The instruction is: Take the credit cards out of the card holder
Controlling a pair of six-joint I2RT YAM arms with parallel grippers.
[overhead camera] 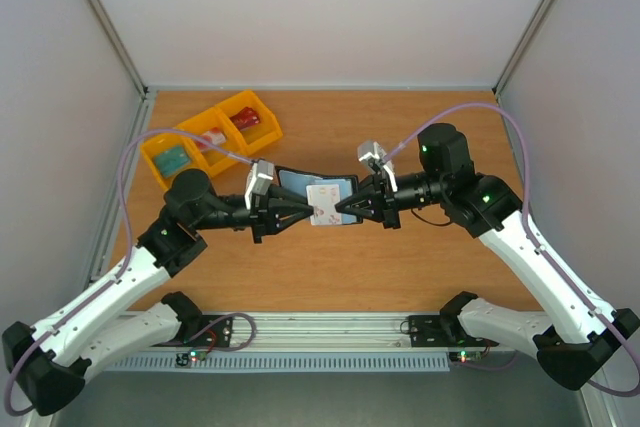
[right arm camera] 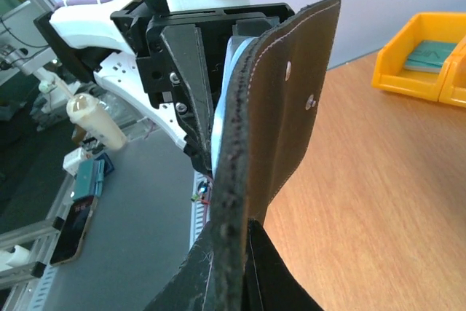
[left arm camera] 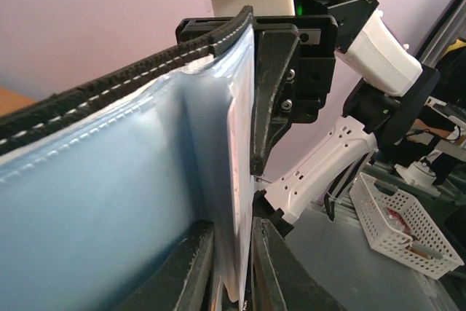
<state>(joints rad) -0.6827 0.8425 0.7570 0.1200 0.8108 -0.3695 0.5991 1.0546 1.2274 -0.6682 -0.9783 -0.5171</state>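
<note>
The black card holder [overhead camera: 303, 185] hangs open in the air between my two grippers, its grey-blue lining up. A pale credit card [overhead camera: 325, 205] with red marks sticks out of its near edge. My left gripper [overhead camera: 303, 209] comes in from the left and is closing on that card; in the left wrist view the thin pale card [left arm camera: 240, 172] runs between the jaws [left arm camera: 233, 260], beside the blue lining [left arm camera: 109, 209]. My right gripper [overhead camera: 346, 207] comes in from the right and is shut on the holder's dark edge [right arm camera: 233, 202], with the outer flap [right arm camera: 298, 100] standing upright.
Three joined yellow bins [overhead camera: 212, 137] sit at the back left of the wooden table [overhead camera: 420, 267]; one holds a red item [overhead camera: 247, 119], another a teal item [overhead camera: 172, 158]. The bins also show in the right wrist view [right arm camera: 419, 60]. Grey walls enclose the table.
</note>
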